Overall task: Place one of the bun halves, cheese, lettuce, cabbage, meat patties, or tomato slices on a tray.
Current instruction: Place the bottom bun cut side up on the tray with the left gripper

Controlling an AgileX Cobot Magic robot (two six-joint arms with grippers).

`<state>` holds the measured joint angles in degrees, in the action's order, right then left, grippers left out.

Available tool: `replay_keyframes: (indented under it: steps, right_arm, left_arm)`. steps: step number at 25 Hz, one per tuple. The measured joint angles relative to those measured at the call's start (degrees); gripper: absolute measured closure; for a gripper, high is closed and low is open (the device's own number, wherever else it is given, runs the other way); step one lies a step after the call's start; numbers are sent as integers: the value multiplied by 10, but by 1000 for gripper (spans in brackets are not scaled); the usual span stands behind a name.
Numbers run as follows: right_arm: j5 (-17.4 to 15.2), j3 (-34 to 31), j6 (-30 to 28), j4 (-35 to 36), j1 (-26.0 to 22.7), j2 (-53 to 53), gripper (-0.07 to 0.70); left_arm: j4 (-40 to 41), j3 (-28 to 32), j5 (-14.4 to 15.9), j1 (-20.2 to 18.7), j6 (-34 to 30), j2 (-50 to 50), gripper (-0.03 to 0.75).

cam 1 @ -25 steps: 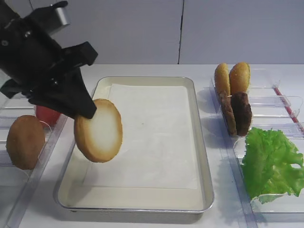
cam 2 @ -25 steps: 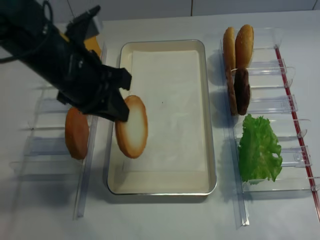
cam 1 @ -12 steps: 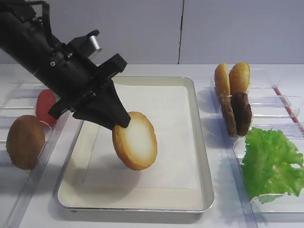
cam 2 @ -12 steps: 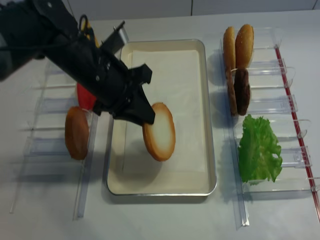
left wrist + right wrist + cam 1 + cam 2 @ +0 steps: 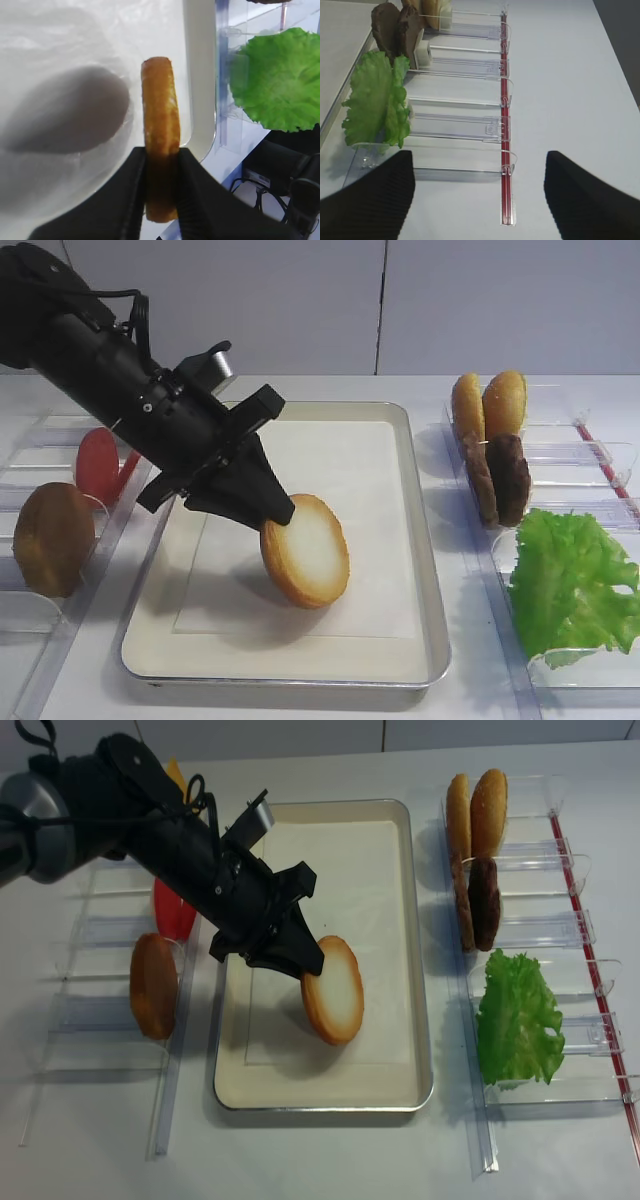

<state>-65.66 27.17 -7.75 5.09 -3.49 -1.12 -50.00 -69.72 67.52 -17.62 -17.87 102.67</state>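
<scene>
Bun half (image 5: 305,564), round, flat pale face, on edge between clamped ribbed fingers (image 5: 195,192).

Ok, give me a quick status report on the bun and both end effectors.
Left end effector shut on the bun half, held on edge over the tray. Right end effector open, parked off by the lettuce. Tray liner clear underneath.

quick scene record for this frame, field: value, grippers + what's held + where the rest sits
left gripper: shut on bun half
bun half: on edge, tilted, over tray; contact with the liner cannot be told
right gripper: open, holding nothing, over the table by the clear holders
lettuce: in holder right of tray
meat patties: upright in holder, right
tomato slices: left of tray
</scene>
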Motion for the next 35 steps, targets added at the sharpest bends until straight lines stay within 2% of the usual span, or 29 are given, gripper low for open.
replay_keyframes:
  steps: [10, 13, 18, 21, 26, 31, 35]
  right_arm:
    - [0, 0, 1, 0, 0, 0, 98]
    - [0, 0, 1, 0, 0, 0, 98]
    - [0, 0, 2, 0, 0, 0, 98]
    - [0, 0, 2, 0, 0, 0, 98]
    - [0, 0, 2, 0, 0, 0, 98]
    - [0, 0, 2, 0, 0, 0, 98]
    - [0, 0, 1, 0, 0, 0, 98]
  left_arm:
    - [-2, 0, -10, 0, -5, 31, 590]
    - [-2, 0, -12, 0, -7, 31, 532]
    - [0, 0, -15, 0, -7, 31, 368]
    - [20, -2, -15, 0, 7, 31, 322]
    - [76, -31, 6, 0, 42, 31, 309]
    - [138, -83, 10, 0, 101, 31, 309]
    - [174, -93, 13, 0, 136, 12, 314]
